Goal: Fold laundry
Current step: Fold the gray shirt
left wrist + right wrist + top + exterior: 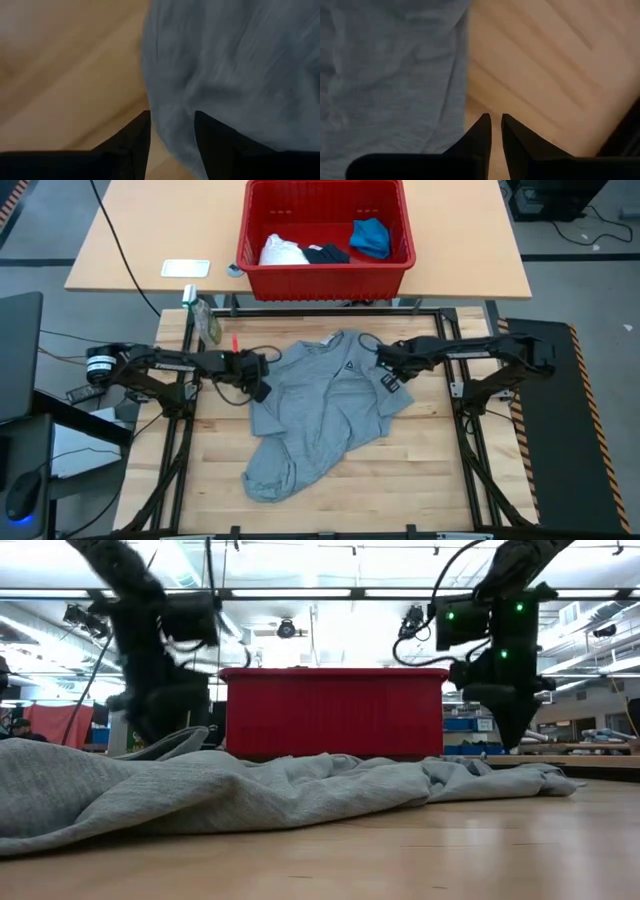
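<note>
The grey T-shirt (320, 420) lies crumpled on the wooden table, its small dark logo (348, 367) facing up and its lower part bunched toward the near left. My left gripper (262, 383) hovers open over the shirt's left edge (155, 100), pointing steeply down. My right gripper (390, 377) hovers beside the shirt's right edge (457, 95), over bare wood. Its fingers are closed to a thin slit with nothing between them. In the low view both grippers (160, 720) (508, 735) hang above the cloth. The white (282, 250), navy (327, 253) and bright blue (370, 235) pieces lie in the red basket (325, 275).
The red basket stands on the lighter table beyond the far edge, with a white card (186, 268) to its left. A green object (208, 325) lies at the far left corner. Bare wood (430, 470) shows at the near right.
</note>
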